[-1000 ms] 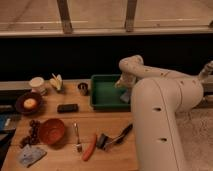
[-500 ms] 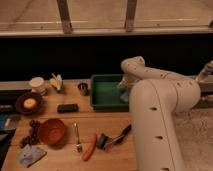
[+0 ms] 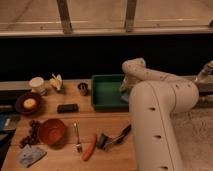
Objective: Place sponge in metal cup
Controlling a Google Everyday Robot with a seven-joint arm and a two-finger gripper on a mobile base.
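Note:
The small metal cup [image 3: 83, 89] stands upright on the wooden table, just left of the green tray [image 3: 105, 95]. My white arm reaches from the lower right up and over the tray's right end. The gripper [image 3: 125, 90] points down into the tray there and is mostly hidden by the wrist. A small pale patch [image 3: 123, 98] lies in the tray right under the gripper. It could be the sponge, but I cannot tell, nor whether it is held.
On the table are a white cup [image 3: 36, 84], a yellow item [image 3: 56, 82], a dark plate with an orange [image 3: 28, 103], a black block [image 3: 67, 107], a red bowl [image 3: 52, 131], a fork [image 3: 77, 137], a red stick-shaped item [image 3: 90, 147], a black brush [image 3: 115, 137] and a blue cloth [image 3: 29, 155].
The arm has shifted slightly over the right end of the green tray. Nothing on the table has moved.

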